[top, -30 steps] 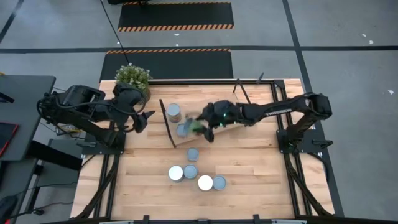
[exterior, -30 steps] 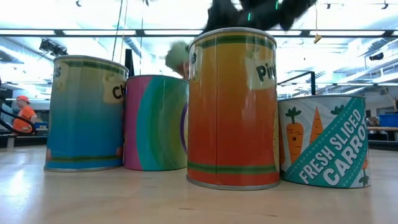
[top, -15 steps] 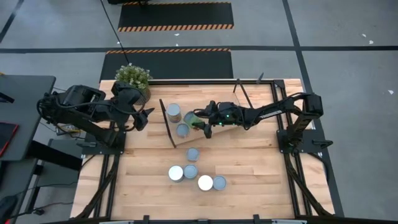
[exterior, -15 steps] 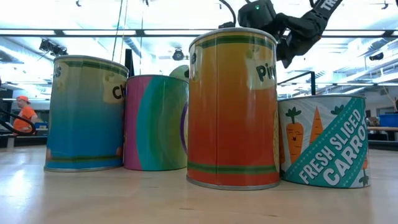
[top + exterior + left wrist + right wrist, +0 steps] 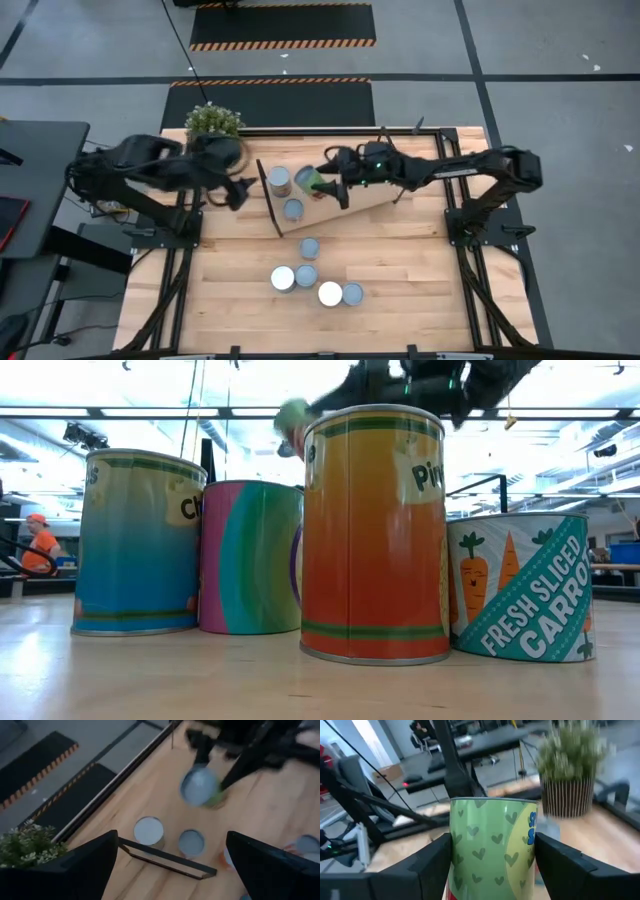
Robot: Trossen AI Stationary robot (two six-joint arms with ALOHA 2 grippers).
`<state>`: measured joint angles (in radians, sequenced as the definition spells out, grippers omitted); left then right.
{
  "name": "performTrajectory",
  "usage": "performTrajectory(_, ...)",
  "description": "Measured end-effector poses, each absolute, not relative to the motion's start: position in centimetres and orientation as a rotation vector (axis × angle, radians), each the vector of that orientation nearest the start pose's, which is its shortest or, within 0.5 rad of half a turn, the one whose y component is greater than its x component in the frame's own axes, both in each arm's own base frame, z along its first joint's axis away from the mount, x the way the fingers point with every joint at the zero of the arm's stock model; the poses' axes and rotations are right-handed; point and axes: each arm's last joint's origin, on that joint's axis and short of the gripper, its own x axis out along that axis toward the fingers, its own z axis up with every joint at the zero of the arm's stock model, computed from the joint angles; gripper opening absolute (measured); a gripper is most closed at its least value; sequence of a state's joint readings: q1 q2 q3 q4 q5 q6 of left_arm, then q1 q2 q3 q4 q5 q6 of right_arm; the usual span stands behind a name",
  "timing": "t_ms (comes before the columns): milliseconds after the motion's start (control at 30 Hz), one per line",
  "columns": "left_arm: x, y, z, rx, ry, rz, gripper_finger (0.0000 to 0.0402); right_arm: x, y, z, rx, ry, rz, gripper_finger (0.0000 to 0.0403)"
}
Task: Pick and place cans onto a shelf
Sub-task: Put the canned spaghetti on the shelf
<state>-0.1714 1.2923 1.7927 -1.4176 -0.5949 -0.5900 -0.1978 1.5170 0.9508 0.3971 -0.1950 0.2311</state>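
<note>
Right gripper (image 5: 322, 184) is clamped on a green heart-patterned can (image 5: 492, 847) above the shelf (image 5: 370, 195), where two cans (image 5: 280, 180) stand. Five cans (image 5: 310, 247) wait on the tabletop (image 5: 420, 290); the left gripper (image 5: 240, 190) hovers wide open, empty.

held can (image 5: 492, 847): bottom cut off by the right wrist view's lower edge; we read only part of its label.
plant (image 5: 570, 767): blurred in the right wrist view.
right gripper (image 5: 400, 385): we see only a dark blur at the low view's top edge.
orange can (image 5: 375, 535): label word runs out of sight round its side.
person (image 5: 40, 545): too small for us to make out.
</note>
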Motion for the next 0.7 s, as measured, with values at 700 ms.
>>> performTrajectory(700, 27.7, 4.5, 44.9, -0.152, 0.540, 0.551, 0.0375, 29.6, -4.5, 38.2, 0.089, 0.045, -0.117, 0.0269)
